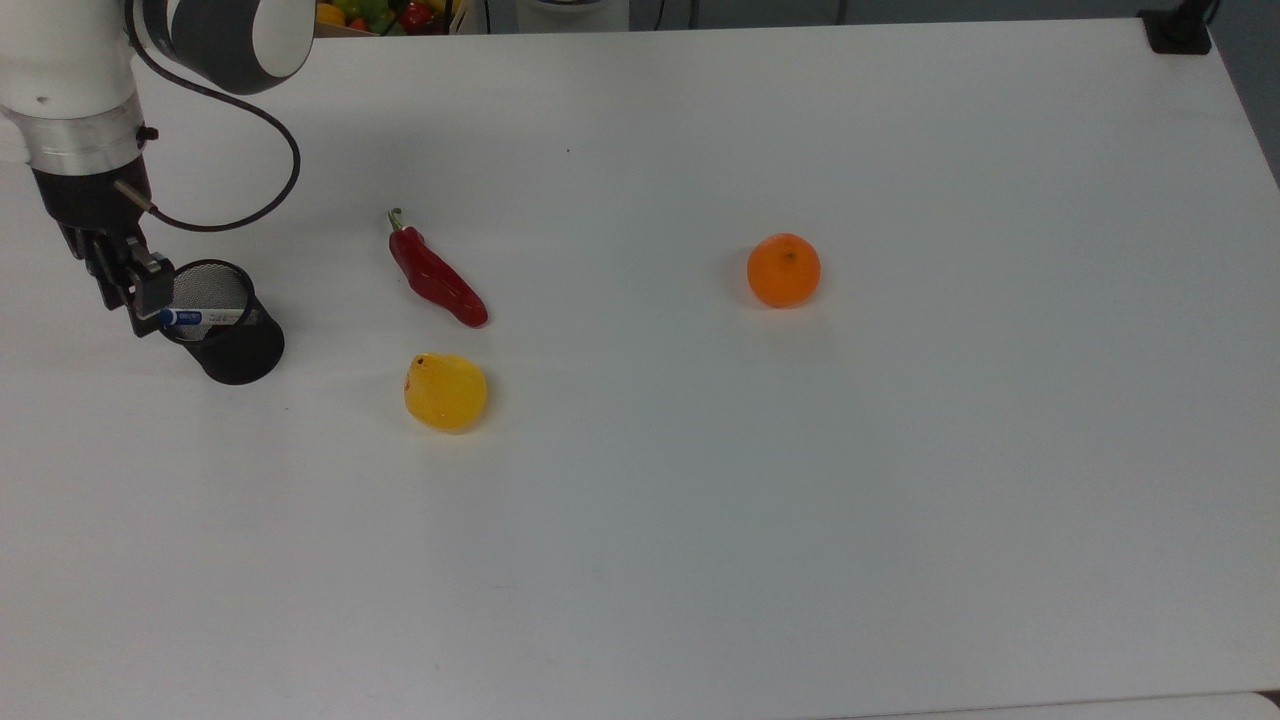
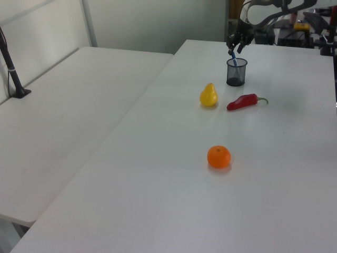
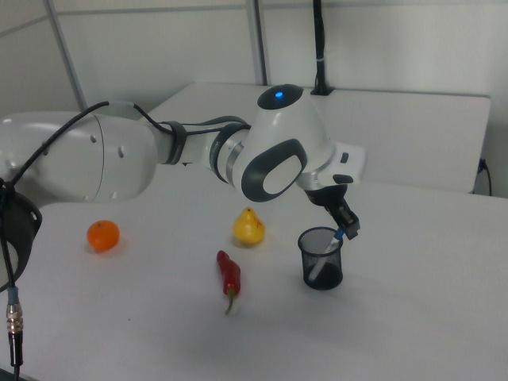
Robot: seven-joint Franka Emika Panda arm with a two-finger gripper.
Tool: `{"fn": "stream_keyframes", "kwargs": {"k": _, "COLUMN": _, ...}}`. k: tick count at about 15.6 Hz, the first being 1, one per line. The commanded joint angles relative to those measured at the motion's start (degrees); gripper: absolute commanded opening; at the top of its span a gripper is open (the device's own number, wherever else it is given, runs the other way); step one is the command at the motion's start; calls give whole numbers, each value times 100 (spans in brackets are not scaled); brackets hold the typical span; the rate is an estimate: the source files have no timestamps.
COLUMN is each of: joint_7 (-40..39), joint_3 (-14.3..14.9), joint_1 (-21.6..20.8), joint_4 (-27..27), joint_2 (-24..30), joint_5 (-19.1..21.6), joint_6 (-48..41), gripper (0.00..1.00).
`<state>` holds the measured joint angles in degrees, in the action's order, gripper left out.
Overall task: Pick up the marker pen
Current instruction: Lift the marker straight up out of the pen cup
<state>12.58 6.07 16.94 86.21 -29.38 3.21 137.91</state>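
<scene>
Your gripper [image 1: 148,300] sat at the blue top end of the marker pen [image 1: 203,318], which leaned inside the black mesh cup [image 1: 230,340] at the top view's left; you could not tell whether its jaws had clamped it. On the white table [image 1: 900,450] lay a red chilli [image 1: 436,281], yellow pear [image 1: 445,392] and orange [image 1: 783,270].

A white table [image 1: 700,560] filled most of the top view. At its left stood a black mesh cup [image 1: 232,340]. Right of the cup lay a red chilli [image 1: 436,280], stem toward the upper edge, and just below it sat a yellow pear [image 1: 446,392]. An orange [image 1: 783,270] rested well apart, right of centre. A box of mixed produce [image 1: 385,14] showed at the top edge.
</scene>
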Motion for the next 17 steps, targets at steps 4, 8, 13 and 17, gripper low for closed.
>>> {"fn": "stream_keyframes", "kwargs": {"k": 4, "joint_7": 149, "joint_3": 26, "joint_1": -42, "joint_4": 45, "joint_2": 12, "joint_5": 22, "joint_6": 140, "gripper": 17}}
{"fn": "stream_keyframes", "kwargs": {"k": 8, "joint_7": 149, "joint_3": 26, "joint_1": -50, "joint_4": 36, "joint_2": 38, "joint_5": 22, "joint_6": 140, "gripper": 9}}
{"fn": "stream_keyframes", "kwargs": {"k": 13, "joint_7": 140, "joint_3": 26, "joint_1": -59, "joint_4": -192, "joint_2": 239, "joint_5": 4, "joint_6": 87, "gripper": 9}}
{"fn": "stream_keyframes", "kwargs": {"k": 17, "joint_7": 87, "joint_3": 35, "joint_1": -77, "joint_4": -297, "joint_2": 599, "joint_5": -92, "joint_6": 122, "gripper": 9}}
